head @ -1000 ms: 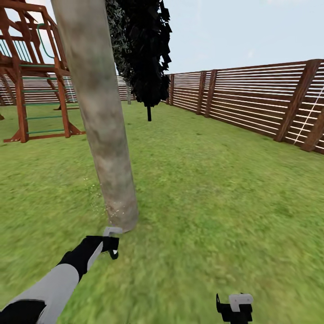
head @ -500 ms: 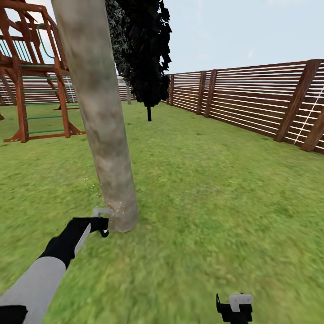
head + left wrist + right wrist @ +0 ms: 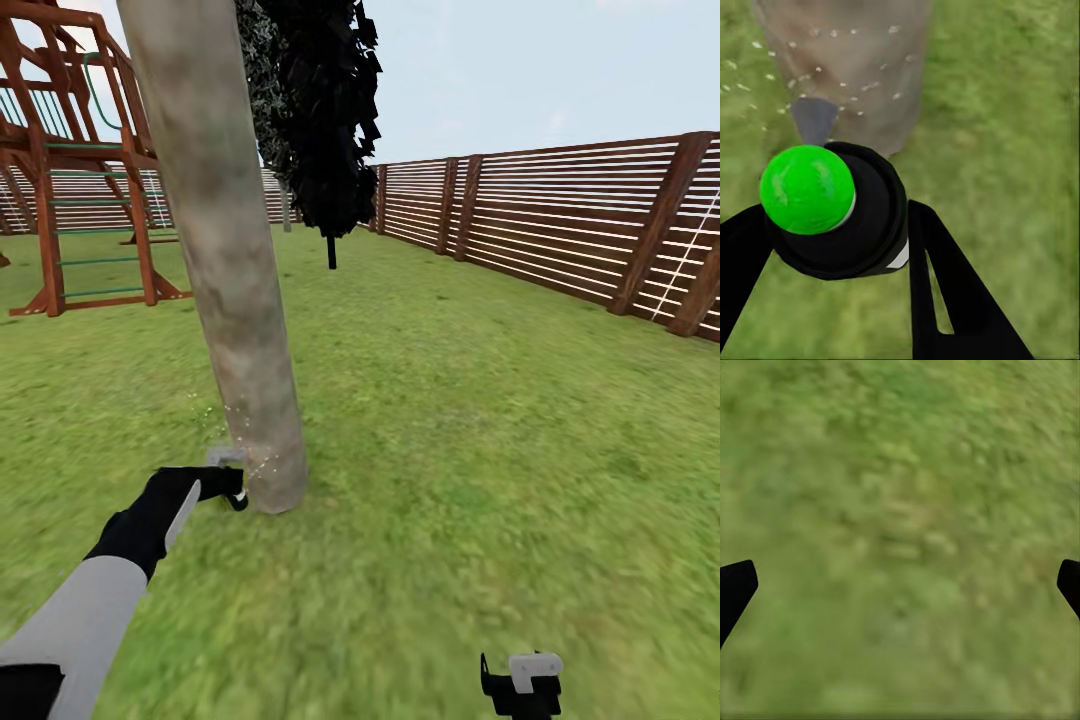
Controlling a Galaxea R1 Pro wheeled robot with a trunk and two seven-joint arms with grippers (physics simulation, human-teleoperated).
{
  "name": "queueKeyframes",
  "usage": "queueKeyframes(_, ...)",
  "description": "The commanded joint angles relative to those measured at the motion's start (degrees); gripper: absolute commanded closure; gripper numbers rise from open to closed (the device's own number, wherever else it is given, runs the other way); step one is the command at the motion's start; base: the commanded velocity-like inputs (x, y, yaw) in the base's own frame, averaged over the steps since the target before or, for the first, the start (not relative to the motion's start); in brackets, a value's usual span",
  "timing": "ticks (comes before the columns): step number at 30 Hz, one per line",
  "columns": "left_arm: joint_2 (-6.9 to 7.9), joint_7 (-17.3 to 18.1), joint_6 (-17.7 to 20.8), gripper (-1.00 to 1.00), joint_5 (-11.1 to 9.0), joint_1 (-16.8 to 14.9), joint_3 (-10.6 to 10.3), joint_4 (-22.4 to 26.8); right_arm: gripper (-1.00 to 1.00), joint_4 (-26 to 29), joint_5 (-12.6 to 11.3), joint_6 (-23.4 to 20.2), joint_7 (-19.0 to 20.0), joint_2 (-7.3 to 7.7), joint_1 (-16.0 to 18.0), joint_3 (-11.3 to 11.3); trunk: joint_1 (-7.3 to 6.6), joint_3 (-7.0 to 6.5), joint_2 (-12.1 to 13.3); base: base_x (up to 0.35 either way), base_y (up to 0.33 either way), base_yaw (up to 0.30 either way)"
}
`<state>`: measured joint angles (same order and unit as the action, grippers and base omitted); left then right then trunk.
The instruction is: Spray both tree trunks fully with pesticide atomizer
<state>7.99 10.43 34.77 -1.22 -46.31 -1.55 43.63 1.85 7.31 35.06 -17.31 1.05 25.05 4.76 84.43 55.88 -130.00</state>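
A thick mottled tan-grey tree trunk rises from the lawn at centre left of the head view. My left gripper hangs low by the trunk's base on its left side, shut on the pesticide atomizer. The atomizer is a dark cylinder whose cap dot shows bright green. It points at the trunk, and pale spray specks float against the bark. My right gripper is at the bottom edge over grass, open, with nothing between its fingertips.
A near-black cone-shaped tree stands behind the trunk. A brown wooden play frame with a ladder is at the back left. The slatted brown fence runs along the right and back. Grass spreads wide to the right.
My left gripper, holding the atomizer, has moved from in front of the trunk's base to its left side, farther from me. Spray specks now show higher on the bark. The right arm is still.
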Motion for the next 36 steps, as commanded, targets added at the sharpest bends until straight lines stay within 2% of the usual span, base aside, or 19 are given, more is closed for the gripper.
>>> queueKeyframes(1,-1.20,0.2,0.0,1.00,0.5,0.0,0.0,1.0,-1.00,0.0,0.0,0.0,0.0,0.00,0.0,0.0,0.00,0.00,0.0,0.000,0.000,0.000)
queueKeyframes(4,-1.06,1.4,0.3,1.00,0.5,0.0,0.0,2.8,-1.00,0.0,0.0,0.0,0.0,0.00,0.0,0.0,0.00,0.00,0.0,-0.087,0.000,0.000)
queueKeyframes(7,-0.92,1.7,3.2,1.00,0.7,0.0,0.0,6.5,-1.00,0.0,0.0,0.0,0.0,0.00,0.0,0.0,0.00,0.00,0.0,-0.145,0.000,0.000)
queueKeyframes(11,-1.96,1.7,4.5,1.00,0.4,-0.3,0.0,9.0,-1.00,0.0,0.0,0.0,0.0,0.00,0.0,0.0,0.00,0.00,0.0,-0.014,0.000,0.000)
queueKeyframes(14,-1.00,1.7,4.5,1.00,0.3,-0.5,0.4,10.4,-1.00,0.0,0.0,0.0,0.0,0.00,0.0,0.0,0.00,0.00,0.0,0.000,0.000,0.000)
queueKeyframes(16,0.88,1.9,4.5,1.00,0.2,-0.1,0.3,10.7,-1.00,0.0,0.0,0.0,0.0,0.00,0.0,0.1,0.00,0.00,0.0,0.000,0.000,0.000)
queueKeyframes(17,1.00,2.1,4.5,1.00,0.4,0.2,-0.1,10.8,-1.00,0.0,0.0,0.0,0.0,0.00,0.0,0.1,0.00,0.00,0.0,0.000,0.000,0.000)
queueKeyframes(22,1.19,2.1,4.5,1.00,0.9,0.3,-0.3,10.4,-1.00,0.0,0.1,0.0,0.0,0.01,0.0,0.0,0.00,0.00,0.0,0.020,-0.101,0.000)
queueKeyframes(26,1.49,1.9,7.7,1.00,1.4,0.5,-0.2,10.2,-1.00,0.0,0.0,0.0,0.0,0.05,0.0,0.0,0.00,0.00,0.0,0.009,-0.269,0.000)
queueKeyframes(29,1.50,1.5,7.8,1.00,1.4,0.6,-0.1,9.8,-1.00,0.1,0.0,0.0,0.0,0.00,0.0,0.0,0.00,0.00,0.0,-0.045,-0.276,0.023)
queueKeyframes(36,1.49,1.1,7.6,1.00,1.3,0.9,0.1,9.0,-1.00,0.1,0.0,0.0,0.0,-0.08,0.0,0.1,0.00,0.00,0.0,-0.002,-0.276,0.250)
